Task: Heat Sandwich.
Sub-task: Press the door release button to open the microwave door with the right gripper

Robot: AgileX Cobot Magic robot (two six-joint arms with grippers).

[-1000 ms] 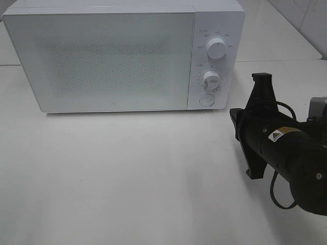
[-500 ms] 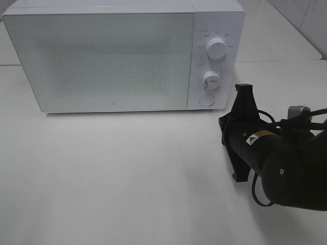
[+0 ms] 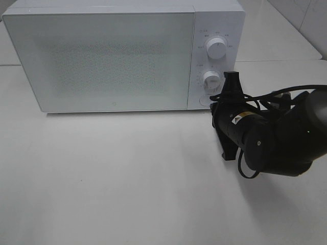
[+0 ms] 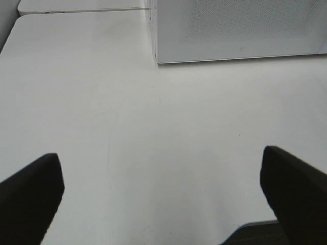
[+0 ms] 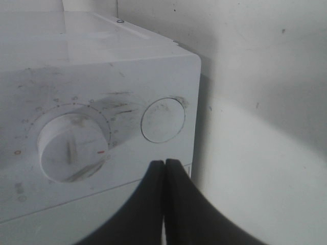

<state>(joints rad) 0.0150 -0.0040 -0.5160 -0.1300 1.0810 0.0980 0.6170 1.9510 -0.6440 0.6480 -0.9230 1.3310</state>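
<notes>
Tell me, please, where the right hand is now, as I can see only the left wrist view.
Observer: The right hand is in front of the control panel of the microwave, with its tips shut together.
Operator: Which control is it aimed at?
Observer: The round button, next to the lower dial. I cannot tell whether the tips touch the panel.
Operator: Can you see the sandwich anywhere?
Observer: No, it shows in none of the views, and the door is closed.
</notes>
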